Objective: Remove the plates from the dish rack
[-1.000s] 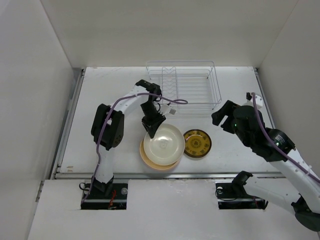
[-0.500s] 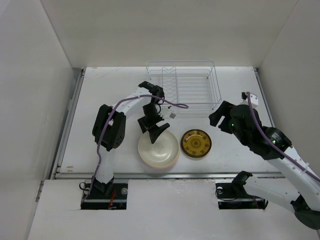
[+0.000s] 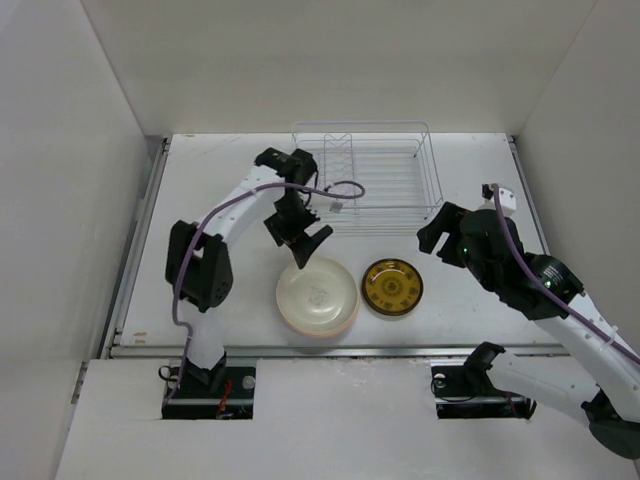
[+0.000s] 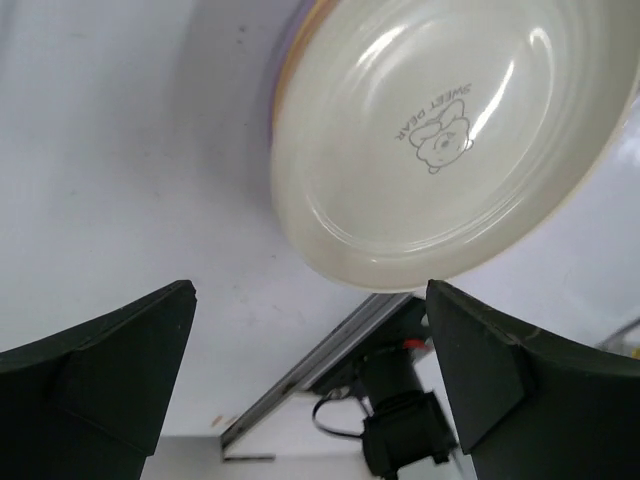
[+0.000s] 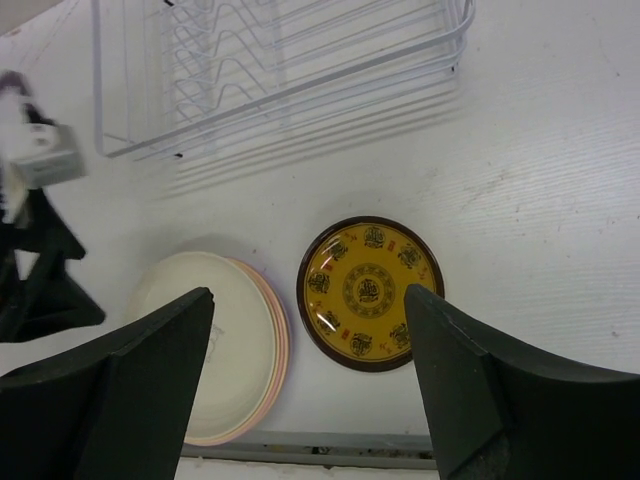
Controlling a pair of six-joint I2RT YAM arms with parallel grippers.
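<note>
Plates (image 3: 317, 297) lie stacked near, cream on top, amber one (image 3: 392, 287) just right, out of the far rack (image 3: 368, 175); left gripper (image 3: 300, 245) spread above them, right gripper (image 3: 432, 238) spread and empty; glossy, stiff, likely chippable, so pinch the rim.

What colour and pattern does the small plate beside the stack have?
The small plate is amber-yellow with a dark brown rim and dark motifs; right wrist view.
</note>
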